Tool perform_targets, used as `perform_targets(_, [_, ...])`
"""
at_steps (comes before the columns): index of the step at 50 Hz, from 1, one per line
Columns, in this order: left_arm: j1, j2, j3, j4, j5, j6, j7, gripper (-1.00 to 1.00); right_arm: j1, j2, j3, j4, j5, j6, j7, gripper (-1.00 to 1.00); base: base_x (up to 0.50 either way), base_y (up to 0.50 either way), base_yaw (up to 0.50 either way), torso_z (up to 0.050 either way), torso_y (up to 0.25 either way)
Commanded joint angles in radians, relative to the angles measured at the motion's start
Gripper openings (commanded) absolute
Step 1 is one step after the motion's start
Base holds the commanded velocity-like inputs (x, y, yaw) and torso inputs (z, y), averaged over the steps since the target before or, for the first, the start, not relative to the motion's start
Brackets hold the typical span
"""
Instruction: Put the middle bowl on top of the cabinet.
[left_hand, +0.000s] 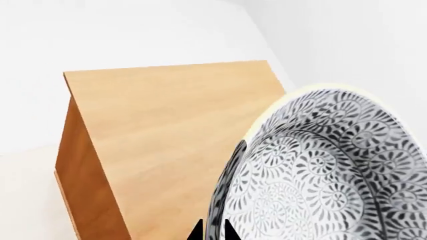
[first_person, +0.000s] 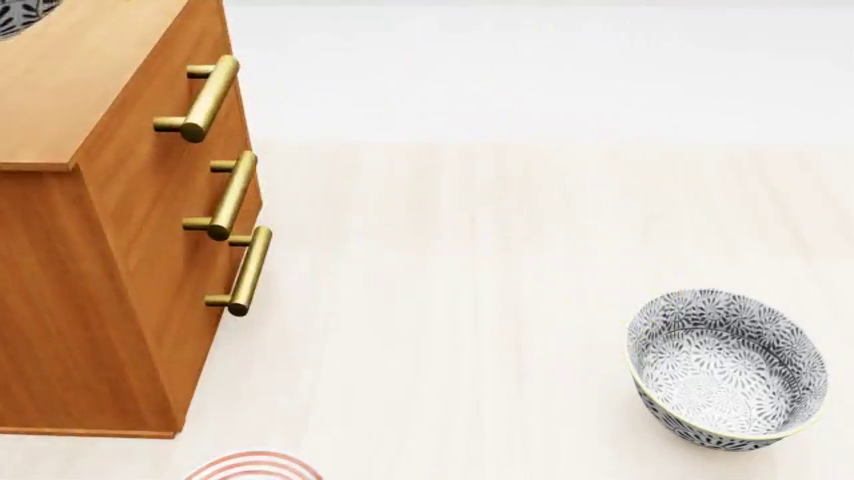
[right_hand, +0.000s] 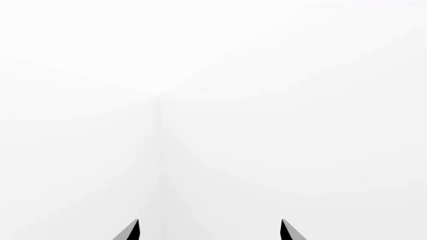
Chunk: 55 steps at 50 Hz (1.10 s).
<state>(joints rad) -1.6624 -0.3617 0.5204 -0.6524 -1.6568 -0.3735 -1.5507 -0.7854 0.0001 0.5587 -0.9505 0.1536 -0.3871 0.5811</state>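
Middle bowl (left_hand: 333, 170), pinched at its rim by the left pincer (left_hand: 212, 231), hangs tilted over the cabinet (left_hand: 180, 130) top. Placing step is in hand: next, level it, lower onto the wood, release. Right pincer (right_hand: 210, 231) is spread, empty.

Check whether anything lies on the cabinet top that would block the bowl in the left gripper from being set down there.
Nothing visible does. In the left wrist view the middle bowl is pinched at its rim by the left gripper, tilted over the cabinet, whose light wood top shows bare. The head view catches only the bowl's edge at the cabinet's far corner.
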Motion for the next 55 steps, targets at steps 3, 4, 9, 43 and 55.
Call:
perform_targets(3, [0.035,-0.010,-0.024,-0.071,0.020,0.112,0.005,-1.00,0.000,0.000,0.014,0.009,0.013,-0.011,-0.008,1.00,0.00,0.00,0.00,0.000,0.000])
perform_targets(4, [0.038,-0.011,-0.027,-0.072,0.021,0.118,0.008,-1.00,0.000,0.000,0.015,0.011,0.014,-0.013,-0.008,1.00,0.00,0.00,0.00,0.000,0.000])
perform_targets(9, [0.042,-0.017,-0.033,-0.093,0.019,0.126,0.022,-1.00,0.000,0.000,0.007,0.012,0.004,-0.015,-0.004,1.00,0.00,0.00,0.00,0.000,0.000])
perform_targets(43, [0.105,-0.026,-0.057,-0.185,0.019,0.191,0.118,-1.00,0.000,0.000,0.002,-0.002,-0.007,-0.005,-0.001,1.00,0.00,0.00,0.00,0.000,0.000])
perform_targets(55, [0.124,-0.031,-0.059,-0.179,0.023,0.204,0.128,-1.00,0.000,0.000,0.009,0.007,0.000,-0.017,-0.004,1.00,0.00,0.00,0.00,0.000,0.000])
